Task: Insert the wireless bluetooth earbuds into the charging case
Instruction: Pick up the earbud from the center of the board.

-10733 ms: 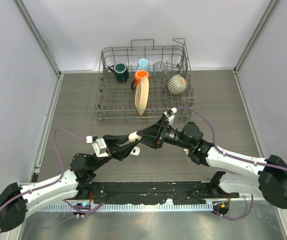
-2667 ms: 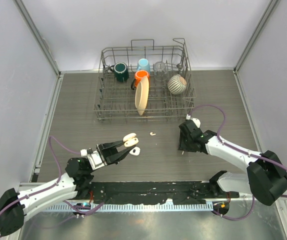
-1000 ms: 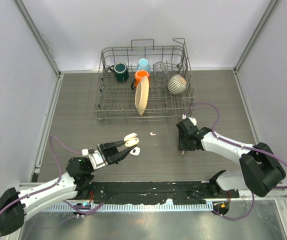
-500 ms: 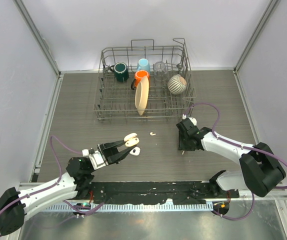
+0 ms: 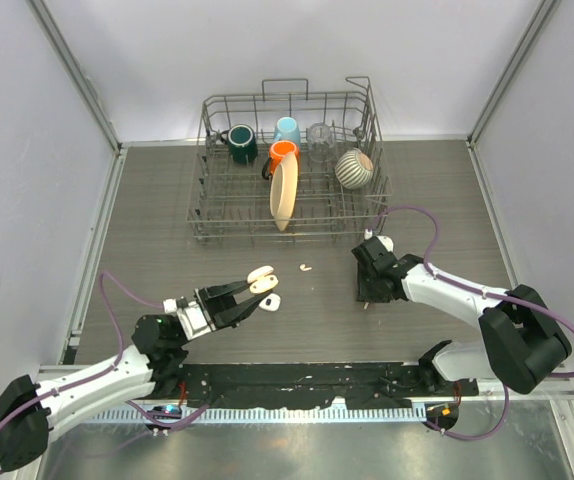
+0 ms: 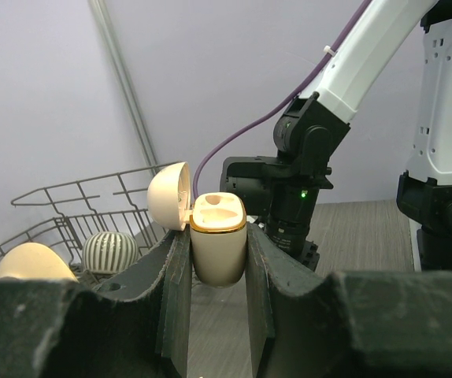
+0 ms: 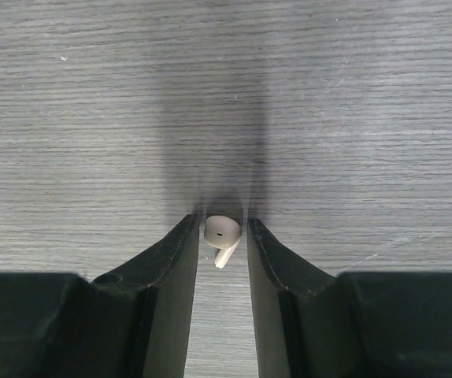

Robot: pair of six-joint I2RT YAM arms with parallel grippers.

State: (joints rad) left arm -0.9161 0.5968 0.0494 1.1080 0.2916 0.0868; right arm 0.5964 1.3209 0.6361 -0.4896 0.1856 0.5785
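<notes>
My left gripper (image 6: 218, 236) is shut on the charging case (image 6: 219, 246), which looks cream with a gold rim. It holds the case upright above the table, with the lid (image 6: 169, 197) swung open to the left. From above, the case (image 5: 266, 289) sits at the left gripper (image 5: 255, 297) tips, left of centre. My right gripper (image 7: 222, 224) points straight down at the table, its fingertips still slightly open and closing around one small white earbud (image 7: 222, 230) that lies on the wood. A second earbud (image 5: 306, 267) lies loose between the arms. The right gripper (image 5: 365, 297) hides its bud from above.
A wire dish rack (image 5: 287, 165) stands at the back with mugs, a striped bowl (image 5: 353, 168) and a tall cream dish. The right arm (image 6: 289, 197) is in the left wrist view just beyond the case. Grey walls enclose the table on three sides.
Nothing has visibly moved over the last second. Some ten seconds ago the right gripper was up at the case. It now stands down on the table to the right.
</notes>
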